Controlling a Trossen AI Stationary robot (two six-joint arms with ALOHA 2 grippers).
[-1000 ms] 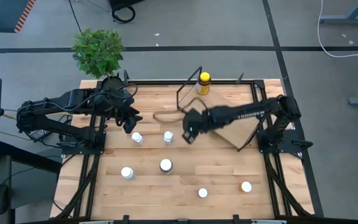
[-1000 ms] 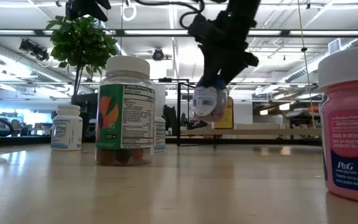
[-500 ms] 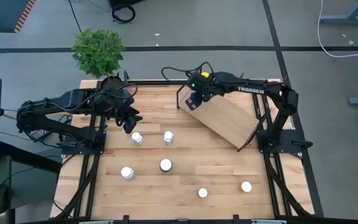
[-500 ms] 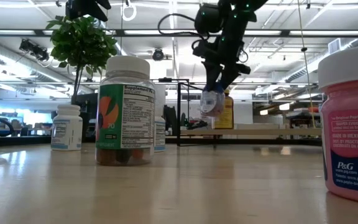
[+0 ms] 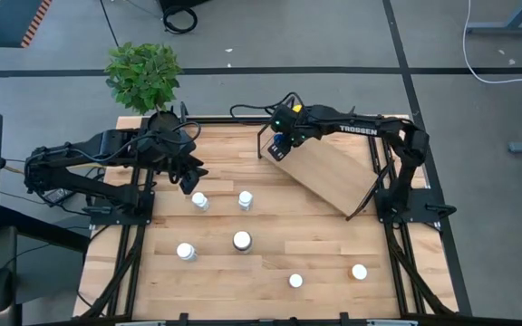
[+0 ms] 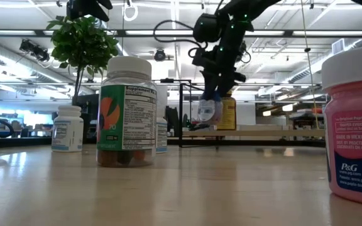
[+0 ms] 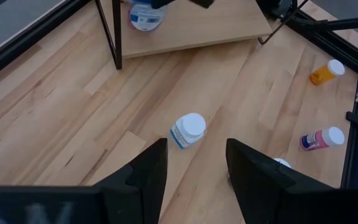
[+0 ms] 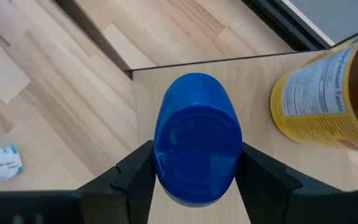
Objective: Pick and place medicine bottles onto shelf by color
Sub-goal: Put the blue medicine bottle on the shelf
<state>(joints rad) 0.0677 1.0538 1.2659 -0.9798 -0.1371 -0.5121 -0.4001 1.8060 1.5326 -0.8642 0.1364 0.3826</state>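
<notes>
My right gripper (image 5: 282, 145) hangs over the far left corner of the shelf (image 5: 333, 174), a tilted light-wood board on a black wire frame, and is shut on a blue-capped white bottle (image 8: 196, 140). An amber bottle with a yellow label (image 8: 325, 93) stands on the board right beside it. My left gripper (image 5: 191, 178) waits open at the table's left, holding nothing. A white-capped bottle (image 7: 187, 129) stands on the table beyond its fingers. Several more bottles stand on the tabletop, among them two (image 5: 199, 200) (image 5: 245, 198) near the middle. My right gripper pinches the bottle at the sides of its blue cap (image 8: 166, 155) between its two fingers (image 8: 132, 177). The fingers come from above, slanting steeply down. The bottle (image 6: 207, 111) hangs below them, slightly tilted, just above the shelf board.
A potted plant (image 5: 143, 77) stands at the far left corner. Other bottles stand nearer: a white-capped one (image 5: 185, 251), a dark-bodied one (image 5: 241, 240), one (image 5: 295, 281) and an orange one (image 5: 359, 271) by the near edge. The shelf's wire frame (image 5: 265, 136) rises beside the held bottle.
My right gripper has carried the blue-capped bottle from over the table's middle toward the far edge, to the shelf's far left corner beside the amber bottle. Most of the move came early, then it slowed. The bottle stays hanging below the fingers.
</notes>
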